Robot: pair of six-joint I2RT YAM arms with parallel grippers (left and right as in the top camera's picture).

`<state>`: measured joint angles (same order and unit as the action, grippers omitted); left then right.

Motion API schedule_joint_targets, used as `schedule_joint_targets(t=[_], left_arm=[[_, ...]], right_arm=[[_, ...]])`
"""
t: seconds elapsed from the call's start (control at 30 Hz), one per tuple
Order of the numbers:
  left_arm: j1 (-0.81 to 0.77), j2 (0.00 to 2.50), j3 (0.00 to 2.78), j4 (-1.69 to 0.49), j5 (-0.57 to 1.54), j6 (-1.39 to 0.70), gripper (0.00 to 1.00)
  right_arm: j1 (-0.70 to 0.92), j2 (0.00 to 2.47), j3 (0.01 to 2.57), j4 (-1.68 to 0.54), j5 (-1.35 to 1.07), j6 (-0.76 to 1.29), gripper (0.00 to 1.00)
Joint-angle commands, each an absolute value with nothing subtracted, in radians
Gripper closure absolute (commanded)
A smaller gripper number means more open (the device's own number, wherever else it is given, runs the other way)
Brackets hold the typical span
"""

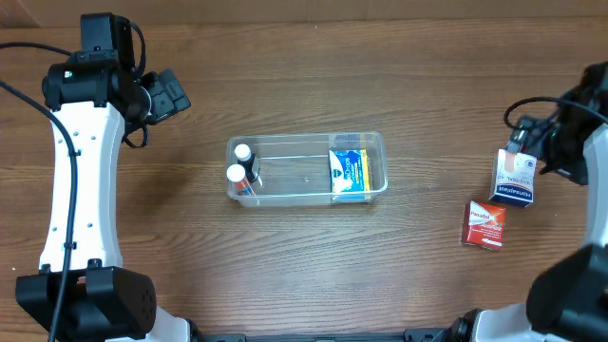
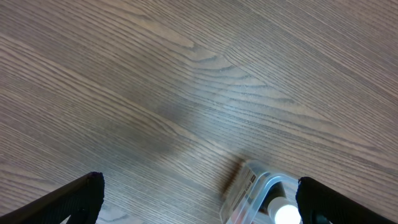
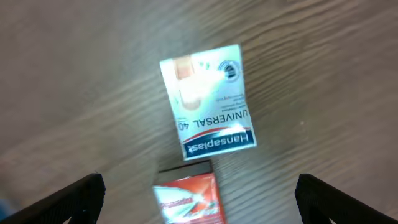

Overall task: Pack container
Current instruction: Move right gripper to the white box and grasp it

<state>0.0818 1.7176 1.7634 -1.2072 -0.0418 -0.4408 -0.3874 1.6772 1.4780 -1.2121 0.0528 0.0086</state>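
Observation:
The clear plastic container (image 1: 306,169) sits mid-table. Inside it two white-capped bottles (image 1: 237,169) stand at the left end and a blue and white box (image 1: 348,173) lies at the right end. A white Hansaplast box (image 1: 515,178) and a red box (image 1: 485,224) lie on the table at the right. My left gripper (image 1: 169,93) is open and empty, up and left of the container, whose corner (image 2: 252,186) shows in the left wrist view. My right gripper (image 1: 543,142) is open above the Hansaplast box (image 3: 207,99) and the red box (image 3: 189,199).
The wooden table (image 1: 304,266) stretches around the container. The left arm's white link (image 1: 81,180) runs along the left side. The right arm's black body (image 1: 584,123) fills the right edge.

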Motion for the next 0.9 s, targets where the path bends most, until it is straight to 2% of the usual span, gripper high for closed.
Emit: schedule_joint_targets(t=[0.0,0.33,0.57,0.6,0.67,0.7,0.87], left_arm=[[0.078,1.707,1.787,-1.203,-0.059,-0.422,0.00],[0.078,1.707,1.787,-1.204,-0.059,-0.422,0.00],[0.078,1.707,1.787,-1.204,-0.059,-0.422,0.00],[0.078,1.707,1.787,-1.204,-0.059,-0.422,0.00],[0.078,1.707,1.787,-1.205,-0.059,-0.422,0.00],[0.078,1.707,1.787,-1.204,-0.059,-0.422,0.00],[0.078,1.707,1.787,-1.204,-0.059,-0.422,0.00]], right_arm=[[-0.402,1.764,1.418,-1.161,0.051,-0.140,0.00],[-0.423,1.996,1.408,-1.056,0.077,-0.189,0.00],[-0.429,2.043,1.407,-1.037,0.072,-0.187,0.00],[-0.429,2.043,1.407,-1.036,0.072,-0.187,0.03],[-0.429,2.043,1.407,-1.037,0.072,-0.187,0.14],[-0.429,2.043,1.407,-1.037,0.072,-0.187,0.23],[-0.429,2.043,1.407,-1.036,0.073,-0.184,0.27]])
